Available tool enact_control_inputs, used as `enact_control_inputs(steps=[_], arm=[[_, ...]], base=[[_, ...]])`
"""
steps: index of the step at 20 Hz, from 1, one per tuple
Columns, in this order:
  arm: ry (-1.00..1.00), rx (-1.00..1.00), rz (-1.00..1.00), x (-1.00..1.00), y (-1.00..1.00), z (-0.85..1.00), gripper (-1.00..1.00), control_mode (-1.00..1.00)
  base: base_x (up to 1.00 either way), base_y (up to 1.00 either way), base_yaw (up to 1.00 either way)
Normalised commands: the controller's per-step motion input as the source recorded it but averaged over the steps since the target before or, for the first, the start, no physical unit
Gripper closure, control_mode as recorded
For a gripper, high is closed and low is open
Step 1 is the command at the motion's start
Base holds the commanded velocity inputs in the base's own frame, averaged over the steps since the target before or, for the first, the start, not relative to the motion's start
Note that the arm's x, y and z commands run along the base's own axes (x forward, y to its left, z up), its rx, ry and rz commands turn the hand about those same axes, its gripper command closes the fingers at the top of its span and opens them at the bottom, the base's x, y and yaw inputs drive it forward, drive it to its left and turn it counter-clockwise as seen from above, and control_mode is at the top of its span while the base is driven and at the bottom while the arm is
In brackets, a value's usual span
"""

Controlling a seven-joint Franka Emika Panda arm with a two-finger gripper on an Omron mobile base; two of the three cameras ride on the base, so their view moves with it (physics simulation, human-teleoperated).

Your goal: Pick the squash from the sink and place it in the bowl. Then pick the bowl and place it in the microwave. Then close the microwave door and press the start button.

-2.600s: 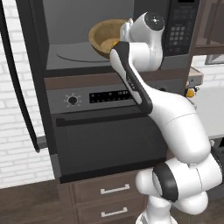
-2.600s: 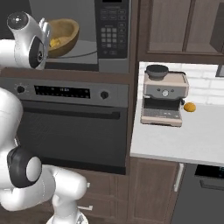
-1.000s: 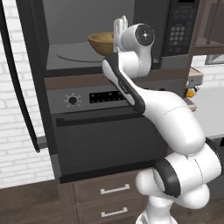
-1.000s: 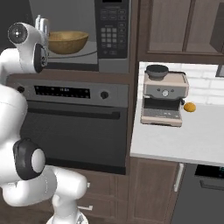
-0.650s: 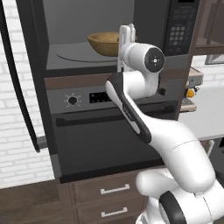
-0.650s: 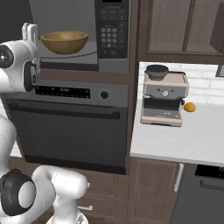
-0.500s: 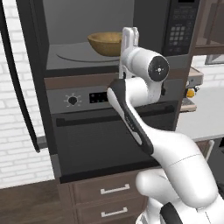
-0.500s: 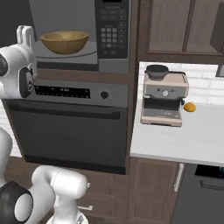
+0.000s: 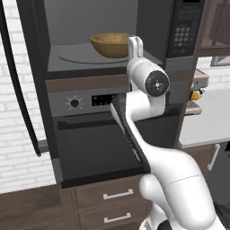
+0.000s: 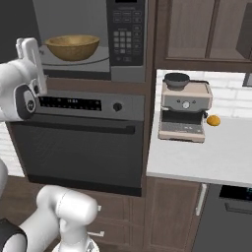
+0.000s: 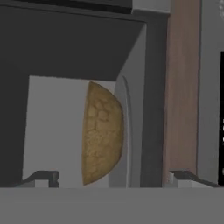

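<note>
- The wooden bowl [image 9: 112, 44] is seen resting on the round turntable [image 9: 76, 56] inside the microwave [image 10: 83, 39], toward the keypad side of the cavity; the squash cannot be made out inside it from these angles.
- The gripper [image 11: 113, 178] is held just outside the microwave's opening with its jaws spread wide and nothing between them; the bowl is judged to be released.
- The microwave door [image 9: 18, 81] is seen swung fully open, at the far side of the microwave from the keypad [image 10: 123, 34].
- A risk is judged in the door step: the raised hand sits close to the front edge of the cavity, so the bowl could be clipped and slid off the turntable if the arm is swept across the opening.
- If the door is pushed near its hinge, or at a glancing angle, it may be left ajar and the start button would then do nothing.
- Below the microwave a built-in oven [image 10: 78, 147] is set, with drawers [image 9: 112, 206] under it.
- Beyond the keypad side a white counter [image 10: 206, 152] carries an espresso machine [image 10: 184, 113] and a small orange fruit [image 10: 212, 120].
</note>
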Motion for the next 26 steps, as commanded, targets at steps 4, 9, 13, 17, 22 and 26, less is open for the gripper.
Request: enact_control_inputs(steps=[4,9,13,17,22,26], arm=[[0.01,-0.2,-0.32,-0.18,-0.03,-0.05,-1.0,-1.0],[0.0,-0.21,-0.27,-0.09,-0.1,-0.18,-1.0,-1.0],[0.0,-0.19,-0.27,-0.32,-0.09,-0.16,-1.0,-1.0],[-0.01,-0.2,-0.27,-0.7,0.0,-0.15,-1.0,-1.0],[0.0,-0.21,-0.28,-0.55,0.0,-0.33,-1.0,-1.0],[-0.05,-0.21,-0.27,-0.46,0.0,-0.32,-1.0,-1.0]], base=[[0.0,0.0,0.0],[0.0,0.0,0.0],[0.0,0.0,0.0],[0.0,0.0,0.0],[0.0,0.0,0.0],[0.0,0.0,0.0]])
